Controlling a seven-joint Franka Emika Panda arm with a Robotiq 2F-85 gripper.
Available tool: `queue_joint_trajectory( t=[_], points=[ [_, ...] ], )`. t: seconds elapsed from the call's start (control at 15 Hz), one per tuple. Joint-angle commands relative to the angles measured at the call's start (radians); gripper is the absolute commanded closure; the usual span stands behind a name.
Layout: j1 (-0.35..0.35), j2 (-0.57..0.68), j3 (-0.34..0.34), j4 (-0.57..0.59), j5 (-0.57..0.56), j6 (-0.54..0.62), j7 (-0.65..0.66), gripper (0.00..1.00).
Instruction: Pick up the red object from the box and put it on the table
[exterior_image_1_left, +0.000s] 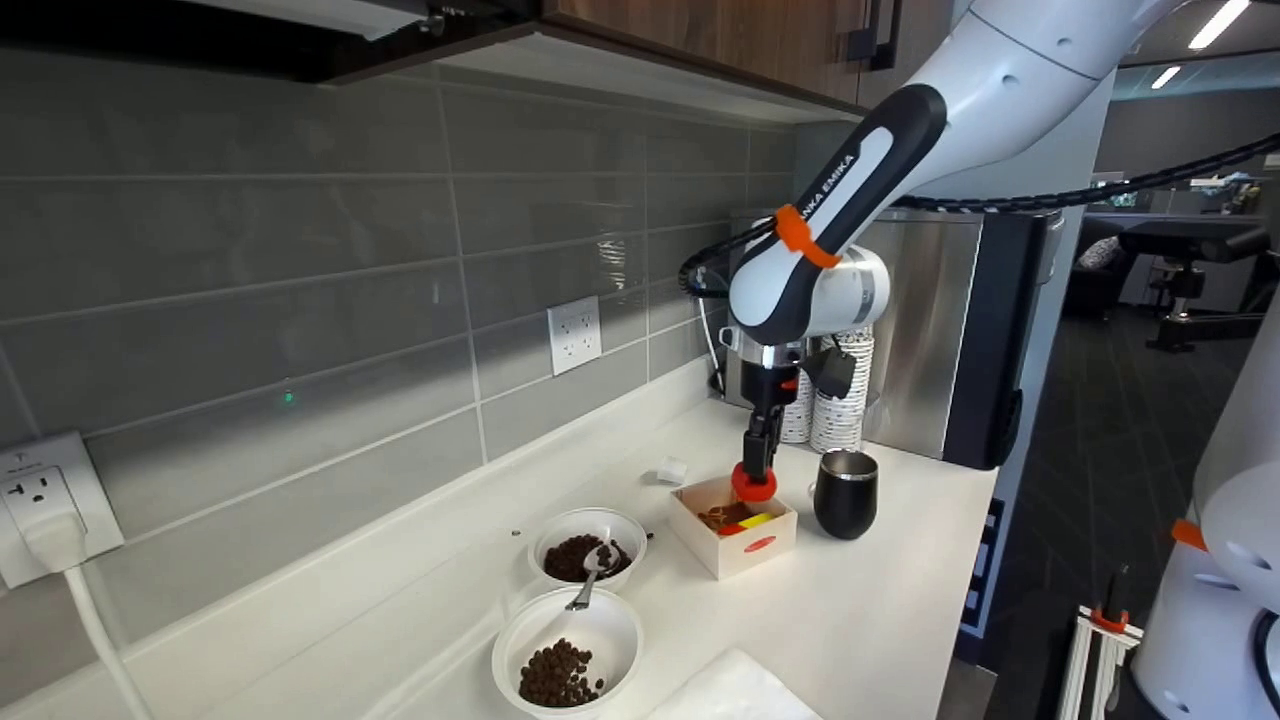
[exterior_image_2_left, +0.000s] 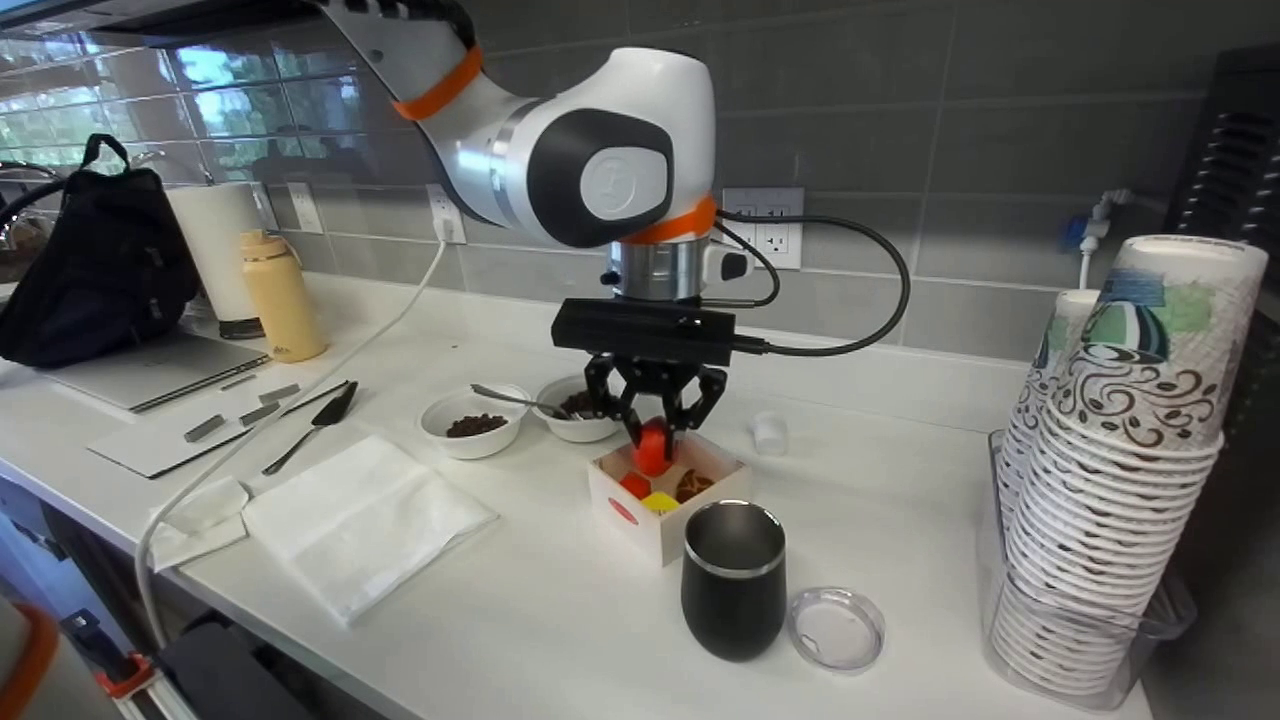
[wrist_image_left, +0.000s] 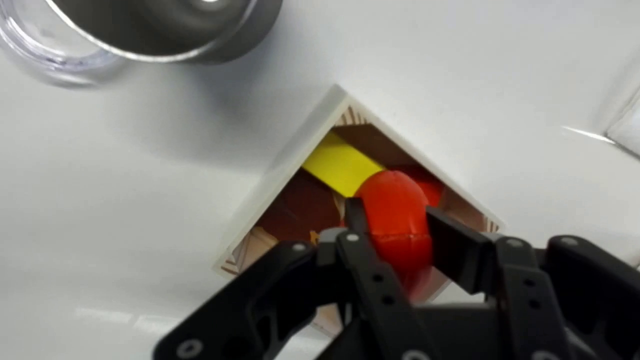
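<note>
Straight down over the white box (exterior_image_1_left: 735, 558) points the claw (exterior_image_2_left: 653, 438), clasping the red rounded object (wrist_image_left: 395, 207) at the box's mouth; a gap parts box and black tumbler (exterior_image_2_left: 735, 612), and bench (exterior_image_2_left: 520, 620) stretches from box to edge

Red object (wrist_image_left: 396, 215) (partly) behind fingers (wrist_image_left: 457, 250)

gloss and matt, metal and paper
a shiny, smooth surface is seen on the red object (wrist_image_left: 397, 210), dull black on the gripper (exterior_image_2_left: 653, 440). the box (exterior_image_2_left: 648, 535) is smooth-faced. the cup (exterior_image_2_left: 733, 605) is coated matt and rimmed with polished metal; the lid (exterior_image_2_left: 836, 628) is made of clear plastic, the napkin (exterior_image_2_left: 360, 520) of paper.
</note>
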Motion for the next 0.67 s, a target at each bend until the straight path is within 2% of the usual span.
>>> queue_joint_trajectory(
  t=[0.0, 0.33, 0.4, 0.6],
  points=[
    [0.002, -0.191, -0.037, -0.134, -0.069, -0.057, 0.037, 0.92],
    [-0.002, -0.339, -0.055, -0.26, -0.183, -0.121, 0.084, 0.92],
    [0.003, -0.282, -0.057, -0.185, -0.196, -0.142, 0.096, 0.92],
    [0.008, -0.28, -0.067, -0.201, -0.222, -0.11, 0.127, 0.92]
  ],
)
